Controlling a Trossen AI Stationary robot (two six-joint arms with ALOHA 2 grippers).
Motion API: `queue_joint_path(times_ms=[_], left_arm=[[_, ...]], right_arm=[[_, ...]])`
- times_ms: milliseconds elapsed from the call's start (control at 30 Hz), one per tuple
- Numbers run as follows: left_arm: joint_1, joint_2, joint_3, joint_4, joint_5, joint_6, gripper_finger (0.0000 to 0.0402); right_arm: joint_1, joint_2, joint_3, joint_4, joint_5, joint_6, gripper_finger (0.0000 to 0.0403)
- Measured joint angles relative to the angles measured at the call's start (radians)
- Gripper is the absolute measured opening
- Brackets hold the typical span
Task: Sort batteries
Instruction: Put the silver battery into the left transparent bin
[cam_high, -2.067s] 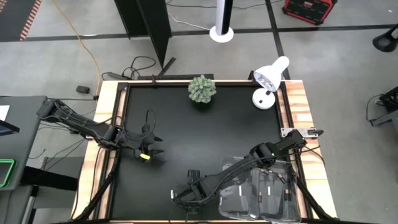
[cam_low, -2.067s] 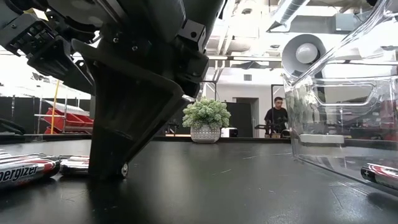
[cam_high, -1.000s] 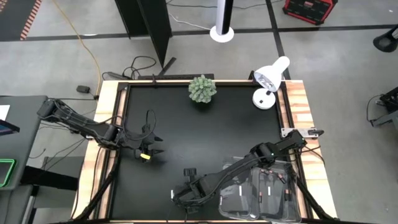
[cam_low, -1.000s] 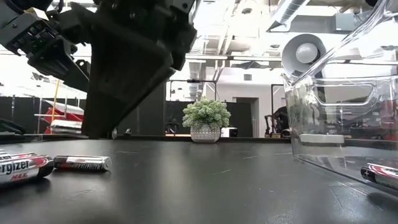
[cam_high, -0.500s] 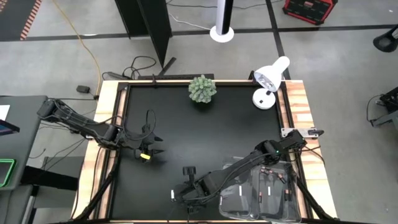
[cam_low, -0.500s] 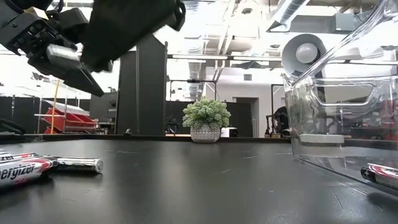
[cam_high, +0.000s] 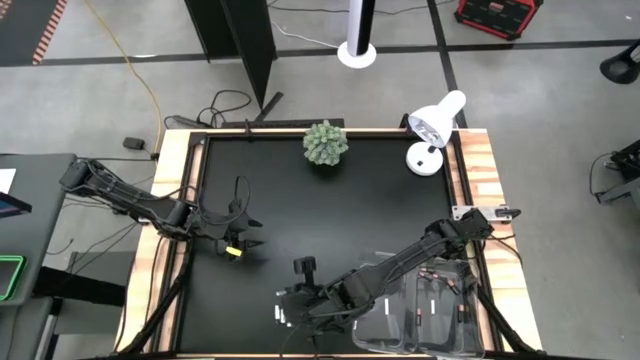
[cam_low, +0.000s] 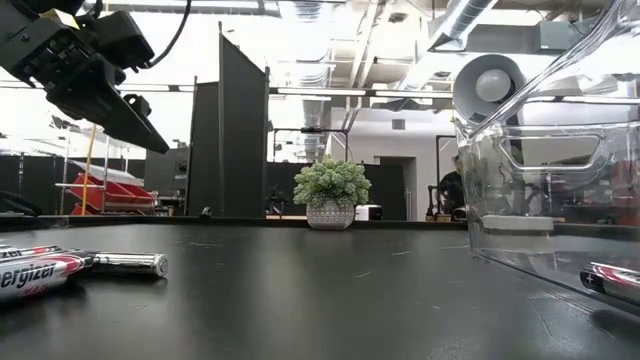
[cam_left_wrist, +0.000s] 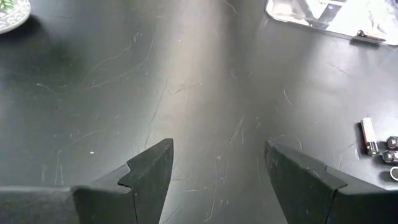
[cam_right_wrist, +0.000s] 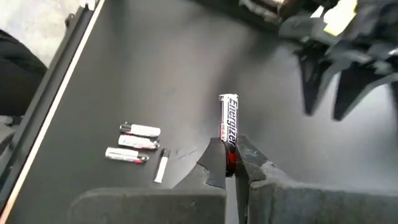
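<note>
2 dark jointed arms, black cables, a yellow tag on the left hand (cam_high: 240, 243).

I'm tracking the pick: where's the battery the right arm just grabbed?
The battery is pinched upright in the right gripper, lifted above the loose batteries near the table's front edge.

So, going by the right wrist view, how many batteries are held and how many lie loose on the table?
Energizer battery held in right gripper: 1
Loose batteries on table: 4
Total: 5
</note>
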Motion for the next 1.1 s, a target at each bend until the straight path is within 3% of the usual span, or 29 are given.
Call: queue_joint_path(times_ms=[333,967,1100], left_arm=[[0.0,0.0,0.0,0.002,0.0,0.0,0.0247],[0.0,0.0,0.0,0.019,0.0,0.0,0.0247],[0.0,0.0,0.0,0.026,0.0,-0.001,0.0247]], right_arm=[[0.009,-0.127,0.0,-0.052,0.099,-0.067,0.001],[0.11,-0.329,0.0,-0.18,0.064,-0.102,0.001],[0.113,-0.33,0.0,-0.253,0.184,-0.01,0.001]])
